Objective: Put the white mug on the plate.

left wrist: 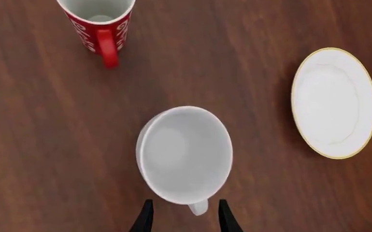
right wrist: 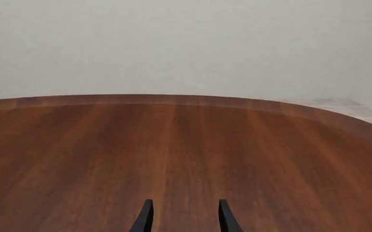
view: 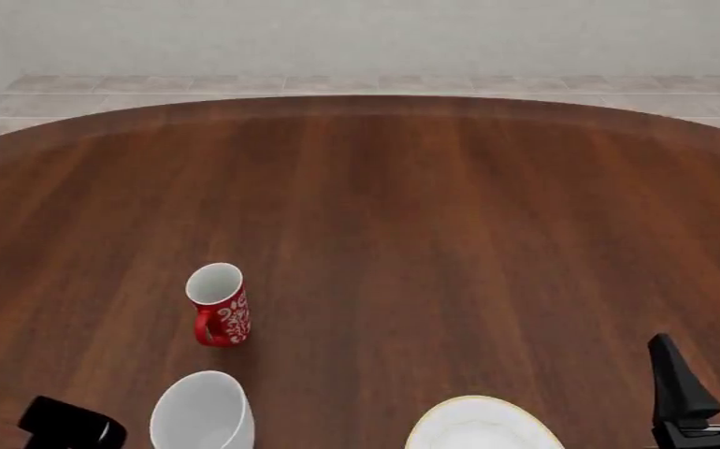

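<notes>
The left gripper [left wrist: 184, 217] hangs over the white mug [left wrist: 184, 153], its fingers parted on either side of the mug's handle without touching it, holding nothing. The mug stands upright on the wooden table [view: 460, 234] at the near left. The plate [view: 482, 426] lies to its right, apart from it, and the red mug [view: 219, 305] stands just beyond it. At the near right, the right gripper [view: 710, 360] is spread and empty.
</notes>
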Controlling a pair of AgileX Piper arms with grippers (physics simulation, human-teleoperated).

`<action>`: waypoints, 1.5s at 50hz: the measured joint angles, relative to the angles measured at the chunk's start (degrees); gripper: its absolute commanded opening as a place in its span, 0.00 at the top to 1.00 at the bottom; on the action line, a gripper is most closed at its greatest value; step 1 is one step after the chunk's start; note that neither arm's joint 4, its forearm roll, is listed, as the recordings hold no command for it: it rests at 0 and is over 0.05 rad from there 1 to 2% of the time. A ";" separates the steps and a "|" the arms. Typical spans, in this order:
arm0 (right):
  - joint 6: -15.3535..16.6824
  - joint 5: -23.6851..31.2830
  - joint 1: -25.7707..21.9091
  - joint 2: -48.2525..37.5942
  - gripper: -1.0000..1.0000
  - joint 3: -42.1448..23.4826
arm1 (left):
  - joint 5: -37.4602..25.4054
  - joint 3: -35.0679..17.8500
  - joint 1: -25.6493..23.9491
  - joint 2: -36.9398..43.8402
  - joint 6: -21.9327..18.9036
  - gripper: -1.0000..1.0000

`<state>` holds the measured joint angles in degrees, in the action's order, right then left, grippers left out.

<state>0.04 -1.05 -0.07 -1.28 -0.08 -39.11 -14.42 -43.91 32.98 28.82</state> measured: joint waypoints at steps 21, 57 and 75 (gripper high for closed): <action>0.00 0.00 0.00 0.00 0.00 0.00 | 6.58 3.13 -2.12 5.64 2.15 0.00; 0.01 0.00 0.00 0.00 0.00 0.00 | 8.81 3.60 -1.15 7.59 -0.82 1.00; 0.00 0.00 0.00 0.01 0.00 0.00 | -1.08 0.70 4.37 0.42 -6.37 1.00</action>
<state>0.04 -1.05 -0.08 -1.27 -0.08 -40.19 -13.71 -39.55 33.40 22.45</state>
